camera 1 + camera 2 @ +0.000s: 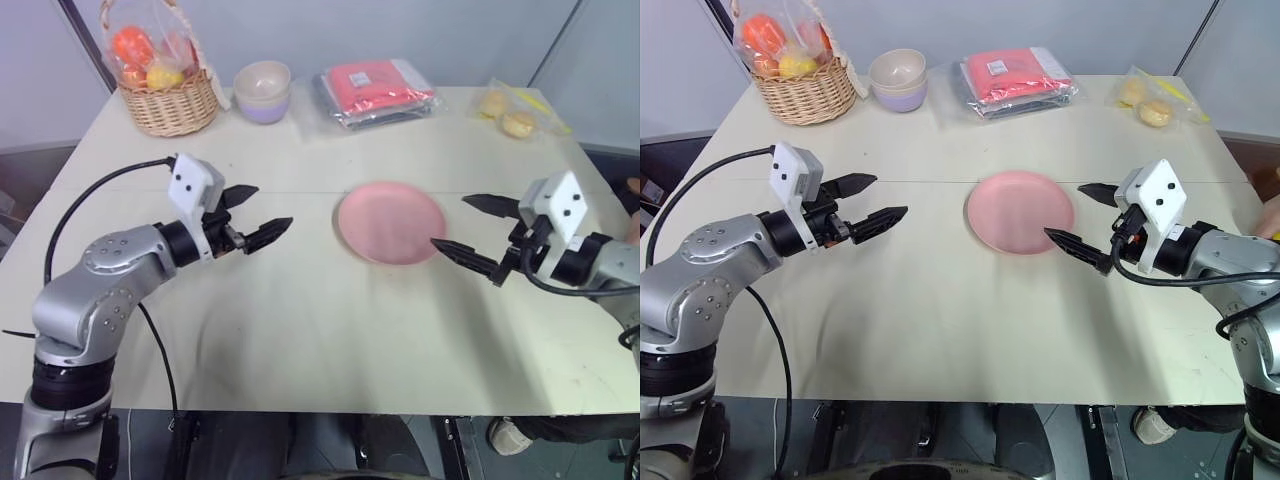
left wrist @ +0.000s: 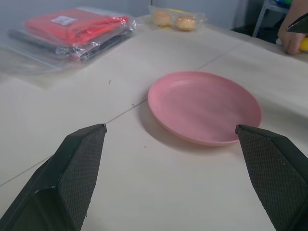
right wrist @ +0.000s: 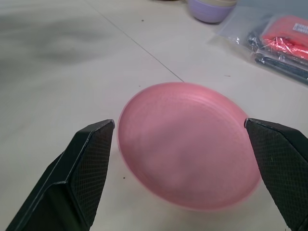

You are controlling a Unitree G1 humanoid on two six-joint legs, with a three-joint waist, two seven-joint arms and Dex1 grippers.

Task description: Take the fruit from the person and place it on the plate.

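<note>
**Both grippers spread and empty, plate bare at mid-desk**

Head views: pink plate (image 1: 391, 222) lies flat near the middle of the desk (image 1: 300, 330), nothing on it. Left gripper (image 1: 255, 214) hovers over the desk to the plate's left, fingers wide apart, holding nothing. Right gripper (image 1: 474, 232) hovers at the plate's right edge, fingers likewise spread and empty, lower fingertip just at the rim. Along the far edge: wicker basket (image 1: 172, 100) with round fruits at the far left corner, pale bowl (image 1: 263, 90) beside it, a red packet in clear plastic (image 1: 378, 90) past the middle, wrapped buns (image 1: 507, 112) towards the far right corner. A bit of the person's hand (image 1: 1270, 215) shows at the right edge of the desk.

Left wrist view: plate between the two spread black fingers (image 2: 79, 168); the person's hand (image 2: 291, 41) rests at the desk's edge beyond it, with a scrap of yellow, the fruit (image 2: 304, 44), beside it.

Right wrist view: plate seen between the open fingers, bowl and red packet beyond.
</note>
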